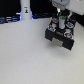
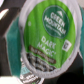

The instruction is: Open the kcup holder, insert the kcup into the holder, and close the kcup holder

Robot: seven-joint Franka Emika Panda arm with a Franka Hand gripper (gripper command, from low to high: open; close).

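The kcup holder [image 1: 60, 36] is a black boxy unit on the white table at the exterior view's right, with its tray of round slots pulled out and darker-topped pods in it. My gripper [image 1: 60, 20] hangs over the tray's far part and is shut on the kcup [image 1: 60, 21], a small white pod with a green top. In the wrist view the kcup's green lid [image 2: 50, 31] fills most of the picture, with dark tray parts [image 2: 40, 62] behind it. My fingers show beside the pod there.
A white upright object [image 1: 24, 11] stands at the back left of the exterior view. A dark strip with blue lights [image 1: 12, 19] runs along the table's far edge. The white tabletop [image 1: 25, 55] stretches toward the front.
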